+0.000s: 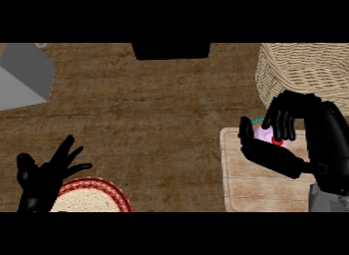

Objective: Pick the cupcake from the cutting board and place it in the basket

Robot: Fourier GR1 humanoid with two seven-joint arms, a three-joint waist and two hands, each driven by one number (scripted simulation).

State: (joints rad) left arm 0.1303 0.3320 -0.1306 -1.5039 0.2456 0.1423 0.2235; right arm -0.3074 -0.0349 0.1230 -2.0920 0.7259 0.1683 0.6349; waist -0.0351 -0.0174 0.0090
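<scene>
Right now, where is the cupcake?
In the head view the cupcake is at the right, held in the fingers of the right hand over the cutting board's far end, just short of the basket.

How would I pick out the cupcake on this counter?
Start at the big wicker basket at the view's upper right; just below it lies a pale cutting board. At the board's top edge the black right hand curls round the cupcake. It is the only pink thing there, with touches of teal and red.

right hand [271, 155] fingers [285, 122] curled in a grasp; left hand [39, 180] open, resting low
</scene>
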